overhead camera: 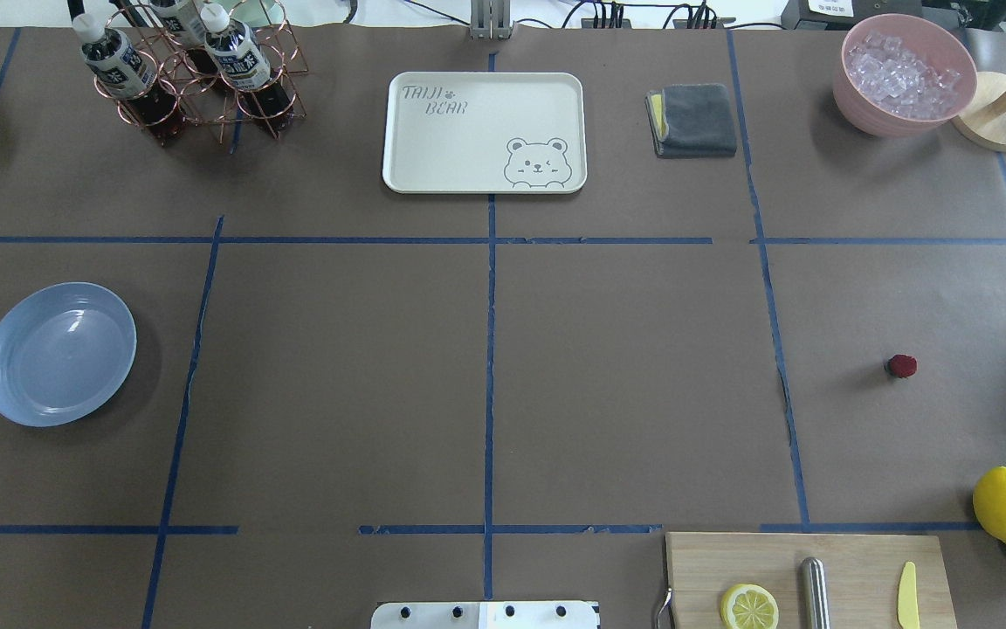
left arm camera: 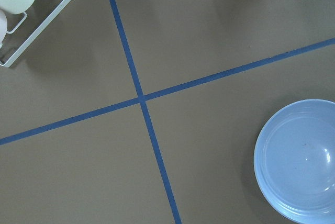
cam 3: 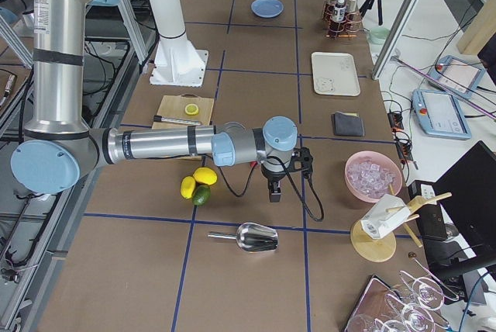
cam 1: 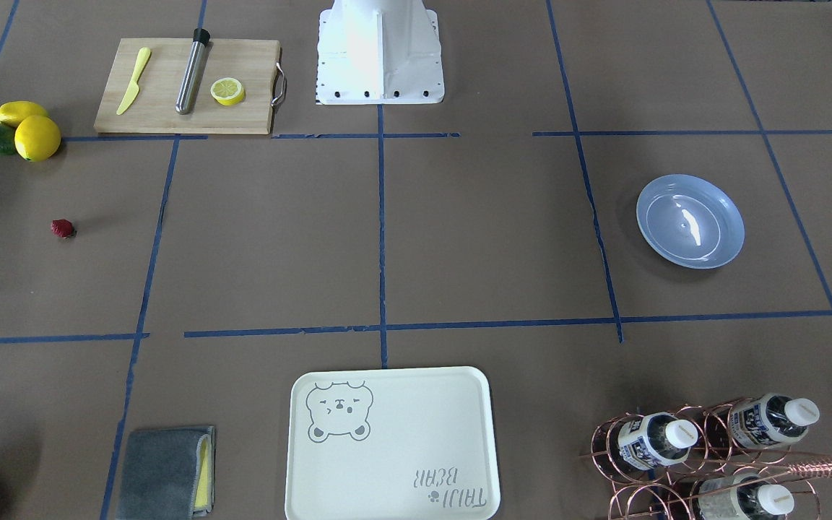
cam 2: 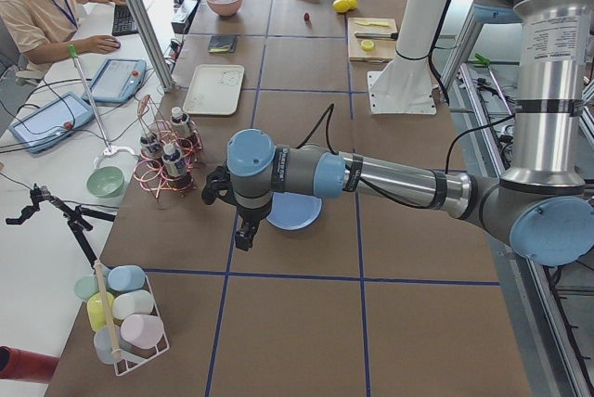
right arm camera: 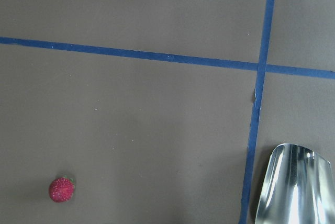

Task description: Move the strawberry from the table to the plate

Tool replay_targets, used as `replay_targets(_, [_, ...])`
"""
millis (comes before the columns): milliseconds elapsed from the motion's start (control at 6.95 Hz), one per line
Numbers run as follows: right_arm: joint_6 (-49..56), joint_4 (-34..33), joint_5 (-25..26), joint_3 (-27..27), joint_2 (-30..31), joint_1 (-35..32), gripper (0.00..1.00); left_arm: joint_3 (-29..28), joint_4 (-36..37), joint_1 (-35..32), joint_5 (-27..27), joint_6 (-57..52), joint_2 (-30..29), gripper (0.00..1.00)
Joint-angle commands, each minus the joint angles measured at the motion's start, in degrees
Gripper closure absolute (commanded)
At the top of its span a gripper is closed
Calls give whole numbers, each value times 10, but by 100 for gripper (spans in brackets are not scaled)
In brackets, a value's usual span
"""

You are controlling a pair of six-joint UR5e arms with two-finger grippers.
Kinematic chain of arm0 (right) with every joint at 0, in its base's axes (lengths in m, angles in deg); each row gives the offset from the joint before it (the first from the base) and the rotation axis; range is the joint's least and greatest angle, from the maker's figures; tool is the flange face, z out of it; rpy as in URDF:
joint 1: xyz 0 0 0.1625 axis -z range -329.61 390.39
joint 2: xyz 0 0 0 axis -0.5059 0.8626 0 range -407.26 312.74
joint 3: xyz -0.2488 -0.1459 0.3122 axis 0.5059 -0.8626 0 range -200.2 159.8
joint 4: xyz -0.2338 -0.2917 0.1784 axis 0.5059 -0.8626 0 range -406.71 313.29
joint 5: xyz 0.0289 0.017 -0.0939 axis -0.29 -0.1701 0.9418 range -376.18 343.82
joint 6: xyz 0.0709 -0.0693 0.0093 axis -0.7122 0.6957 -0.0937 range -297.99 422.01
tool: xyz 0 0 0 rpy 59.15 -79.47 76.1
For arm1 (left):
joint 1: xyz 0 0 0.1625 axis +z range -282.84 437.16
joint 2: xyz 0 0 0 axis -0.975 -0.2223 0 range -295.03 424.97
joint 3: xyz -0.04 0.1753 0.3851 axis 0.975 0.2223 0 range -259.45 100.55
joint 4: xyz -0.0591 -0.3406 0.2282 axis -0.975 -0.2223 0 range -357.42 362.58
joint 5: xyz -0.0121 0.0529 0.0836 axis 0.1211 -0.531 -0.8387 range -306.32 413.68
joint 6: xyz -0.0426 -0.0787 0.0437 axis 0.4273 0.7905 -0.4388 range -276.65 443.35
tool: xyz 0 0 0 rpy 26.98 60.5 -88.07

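Note:
The strawberry (overhead camera: 902, 366) lies alone on the table (overhead camera: 337, 393) toward the robot's right end, small and dark red; it also shows in the front view (cam 1: 63, 229) and low left in the right wrist view (right arm camera: 62, 189). The light-blue plate (overhead camera: 58, 353) sits empty at the robot's left end, and its rim fills the lower right of the left wrist view (left arm camera: 301, 161). My left gripper (cam 2: 243, 237) hangs over the table beside the plate (cam 2: 295, 211). My right gripper (cam 3: 273, 192) hangs near the lemons. I cannot tell whether either is open or shut.
A cutting board (overhead camera: 809, 577) carries a lemon half, a steel rod and a yellow knife. Two lemons and an avocado (cam 1: 19, 130) lie near the strawberry. A bear tray (overhead camera: 484, 131), bottle rack (overhead camera: 180, 70), grey cloth (overhead camera: 693, 120), ice bowl (overhead camera: 903, 74) and metal scoop (right arm camera: 296, 185) also stand around.

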Motion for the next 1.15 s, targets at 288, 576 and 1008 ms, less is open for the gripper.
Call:
replay_targets(288, [-8,2,-7,-2,7,2,0,-27,-73,1,2,-1,20,0])
replay_targets(576, [-9,-1,-14,8,1,1,0,-41,-115,17,7,3,22,0])
replay_targets(1008, [-5,0,-2,11,2,8,0,-50,-147,18,8,37,21,0])
